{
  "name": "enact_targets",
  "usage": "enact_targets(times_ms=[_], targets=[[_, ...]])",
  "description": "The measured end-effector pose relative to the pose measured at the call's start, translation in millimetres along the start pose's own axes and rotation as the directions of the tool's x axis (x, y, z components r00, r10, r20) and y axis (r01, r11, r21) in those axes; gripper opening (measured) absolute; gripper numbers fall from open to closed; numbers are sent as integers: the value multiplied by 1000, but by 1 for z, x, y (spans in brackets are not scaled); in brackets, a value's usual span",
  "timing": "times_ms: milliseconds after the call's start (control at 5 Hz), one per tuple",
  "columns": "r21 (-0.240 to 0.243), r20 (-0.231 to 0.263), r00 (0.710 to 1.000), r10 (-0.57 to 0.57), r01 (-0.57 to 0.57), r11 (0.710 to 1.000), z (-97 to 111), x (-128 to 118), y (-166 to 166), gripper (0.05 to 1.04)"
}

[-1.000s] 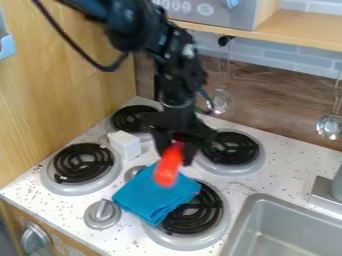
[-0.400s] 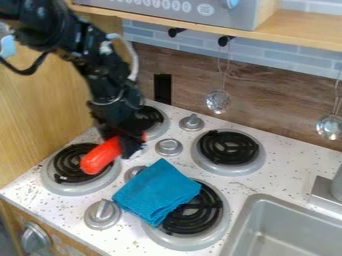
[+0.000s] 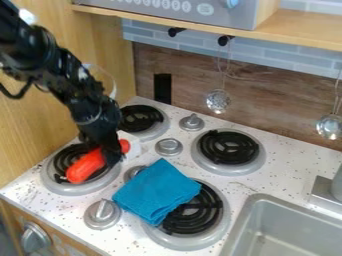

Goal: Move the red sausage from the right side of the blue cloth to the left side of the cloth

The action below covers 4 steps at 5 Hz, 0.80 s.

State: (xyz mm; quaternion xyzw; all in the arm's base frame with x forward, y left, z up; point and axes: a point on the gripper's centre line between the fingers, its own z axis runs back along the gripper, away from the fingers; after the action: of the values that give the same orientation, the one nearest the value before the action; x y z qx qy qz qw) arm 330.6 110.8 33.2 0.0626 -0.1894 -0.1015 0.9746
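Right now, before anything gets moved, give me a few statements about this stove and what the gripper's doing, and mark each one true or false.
1. The gripper holds a red elongated object. True.
2. The blue cloth lies in the sink. False: it lies on the stovetop, partly over a front burner.
3. A perforated ladle hangs in front of the wood-look backsplash. True.
4. The red elongated object is over the back right burner. False: it is over the front left burner.
5. The blue cloth is folded. True.
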Motion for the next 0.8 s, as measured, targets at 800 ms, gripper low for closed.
enact_targets(times_ms=[800], targets=[[83,-6,991,133,-132,988,-34,0,-10,899]])
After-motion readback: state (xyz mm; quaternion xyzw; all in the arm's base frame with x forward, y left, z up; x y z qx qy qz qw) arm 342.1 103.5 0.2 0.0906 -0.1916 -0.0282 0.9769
